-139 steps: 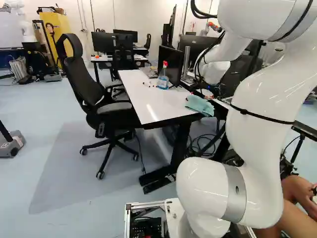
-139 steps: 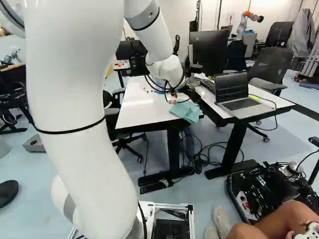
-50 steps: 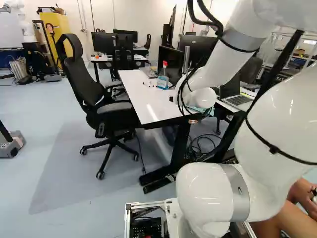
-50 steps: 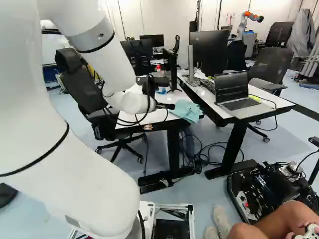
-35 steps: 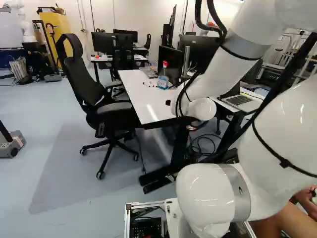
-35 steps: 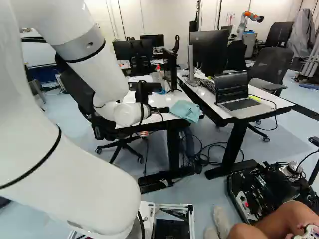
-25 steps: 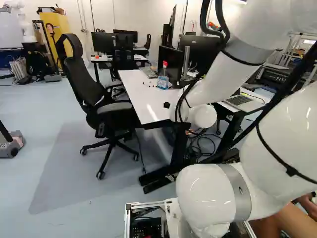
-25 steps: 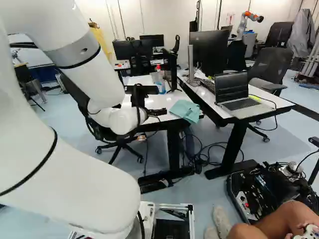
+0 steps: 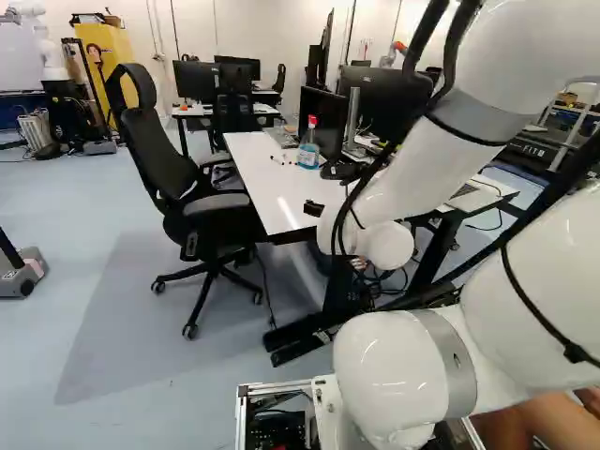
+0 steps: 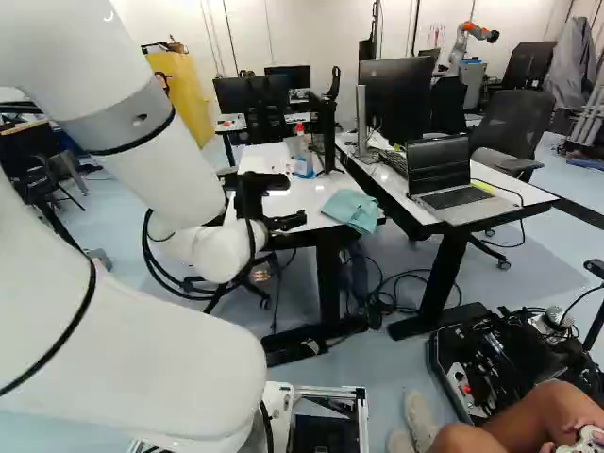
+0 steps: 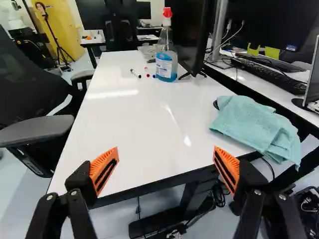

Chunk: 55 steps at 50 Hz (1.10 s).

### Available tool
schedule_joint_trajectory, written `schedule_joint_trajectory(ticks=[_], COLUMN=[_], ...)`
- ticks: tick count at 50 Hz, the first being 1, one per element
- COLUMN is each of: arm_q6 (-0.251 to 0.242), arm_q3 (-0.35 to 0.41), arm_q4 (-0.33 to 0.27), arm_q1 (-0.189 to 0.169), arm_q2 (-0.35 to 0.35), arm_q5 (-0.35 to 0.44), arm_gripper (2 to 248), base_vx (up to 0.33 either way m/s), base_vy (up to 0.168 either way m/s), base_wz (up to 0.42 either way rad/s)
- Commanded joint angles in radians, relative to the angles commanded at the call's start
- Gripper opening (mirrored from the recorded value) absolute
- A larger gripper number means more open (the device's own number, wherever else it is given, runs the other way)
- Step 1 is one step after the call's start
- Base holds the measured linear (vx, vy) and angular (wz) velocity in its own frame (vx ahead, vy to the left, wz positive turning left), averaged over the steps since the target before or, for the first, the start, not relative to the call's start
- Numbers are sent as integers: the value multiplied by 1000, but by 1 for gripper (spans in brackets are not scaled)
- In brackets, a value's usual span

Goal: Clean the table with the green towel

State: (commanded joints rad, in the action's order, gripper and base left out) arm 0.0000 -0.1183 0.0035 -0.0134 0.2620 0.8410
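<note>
In the right base view my gripper point(image 10: 283, 222) is over the near end of the white table point(image 10: 307, 193), left of the green towel point(image 10: 351, 209). Seen from the wrist, the gripper point(image 11: 166, 167) stands wide open at the table's near edge, nothing between its orange pads. The towel point(image 11: 256, 124) lies crumpled ahead of the gripper and off to one side, on the table's corner, partly hanging over the edge. My arm hides it in the left base view.
A blue spray bottle point(image 11: 166, 62) and several markers point(image 11: 135, 73) are farther up the table, near a monitor point(image 11: 192, 35). A black chair point(image 9: 155, 141) flanks one long side; a second desk with keyboard point(image 11: 269, 72) and laptop point(image 10: 448, 175) adjoins the other. Another robot point(image 10: 462, 42) stands far back.
My arm has swung away from the towel, leftward and back in the right base view, and the gripper now points along the table. The towel and base have stayed in place.
</note>
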Motion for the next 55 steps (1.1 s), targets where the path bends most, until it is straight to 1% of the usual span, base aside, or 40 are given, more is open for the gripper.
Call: schedule_joint_trajectory(ticks=[19,55], arm_q6=[0,0], arm_q3=[30,31], arm_q4=[-3,-4], arm_q1=[13,13], arm_q2=[17,17], arm_q5=[30,32], arm_gripper=[247,247], base_vx=[0,0], base_vy=[0,0], base_wz=[0,0])
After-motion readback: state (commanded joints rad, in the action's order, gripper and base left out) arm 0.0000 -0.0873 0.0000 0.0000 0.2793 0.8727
